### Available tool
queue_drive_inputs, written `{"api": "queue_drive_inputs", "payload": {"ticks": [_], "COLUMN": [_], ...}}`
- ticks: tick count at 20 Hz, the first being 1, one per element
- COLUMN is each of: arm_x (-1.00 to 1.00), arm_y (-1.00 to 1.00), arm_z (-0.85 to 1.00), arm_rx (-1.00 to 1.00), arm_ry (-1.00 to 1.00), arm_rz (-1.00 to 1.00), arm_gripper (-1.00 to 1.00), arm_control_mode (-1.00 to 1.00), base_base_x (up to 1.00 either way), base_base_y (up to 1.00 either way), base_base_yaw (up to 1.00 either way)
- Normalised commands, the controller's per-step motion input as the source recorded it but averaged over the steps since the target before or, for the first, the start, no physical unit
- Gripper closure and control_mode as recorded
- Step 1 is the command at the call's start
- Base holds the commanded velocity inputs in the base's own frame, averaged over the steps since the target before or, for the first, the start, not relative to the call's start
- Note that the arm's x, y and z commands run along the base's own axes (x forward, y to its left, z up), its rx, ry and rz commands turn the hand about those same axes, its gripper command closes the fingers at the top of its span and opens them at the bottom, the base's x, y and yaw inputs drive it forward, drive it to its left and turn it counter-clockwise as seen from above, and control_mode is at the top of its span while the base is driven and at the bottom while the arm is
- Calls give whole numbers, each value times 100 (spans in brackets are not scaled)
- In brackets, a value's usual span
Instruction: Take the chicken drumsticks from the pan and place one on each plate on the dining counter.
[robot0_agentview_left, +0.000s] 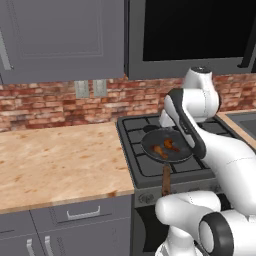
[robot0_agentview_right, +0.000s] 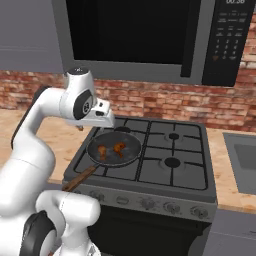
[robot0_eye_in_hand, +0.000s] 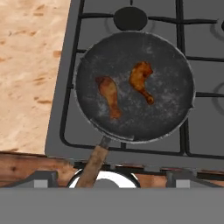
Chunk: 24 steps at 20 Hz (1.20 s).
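Observation:
The dark pan (robot0_eye_in_hand: 168, 103) sits on the front-left burner of the stove, its wooden handle (robot0_eye_in_hand: 94, 164) pointing off the front edge. Two reddish-brown chicken drumsticks lie side by side in it, apart from each other: one (robot0_eye_in_hand: 109, 94) toward the worktop side, the other (robot0_eye_in_hand: 141, 79) nearer the middle. The same pan (robot0_agentview_right: 129, 151) and drumsticks (robot0_agentview_right: 102, 150) (robot0_agentview_right: 119, 147) show in the right base view. My gripper (robot0_agentview_right: 105, 121) hangs above the pan's far-left rim, open and holding nothing. The plates and the dining counter are out of view.
A grey gas stove (robot0_agentview_right: 172, 162) has raised black grates around the pan. A light wooden worktop (robot0_agentview_left: 55, 160) backed by red brick lies to its left. A microwave (robot0_agentview_right: 150, 35) hangs above the stove, close over my arm. A sink (robot0_agentview_right: 242, 157) lies on the right.

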Motion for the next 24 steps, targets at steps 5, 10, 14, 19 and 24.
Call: {"api": "queue_drive_inputs", "payload": {"ticks": [5, 10, 14, 19, 24], "arm_x": [33, 35, 35, 36, 17], "arm_y": [-5, 5, 18, 15, 7], "arm_z": [-45, -30, -14, -25, -39], "arm_rx": [-3, 0, 0, 0, 0], "arm_ry": [22, 22, 27, 22, 0], "arm_rz": [0, 0, -3, -1, 0], "arm_gripper": [-100, -100, -100, -100, -100], "arm_control_mode": [-100, -100, -100, -100, -100], "base_base_x": [0, 0, 0, 0, 0], "base_base_y": [0, 0, 0, 0, 0], "base_base_yaw": [0, 0, 0, 0, 0]}}
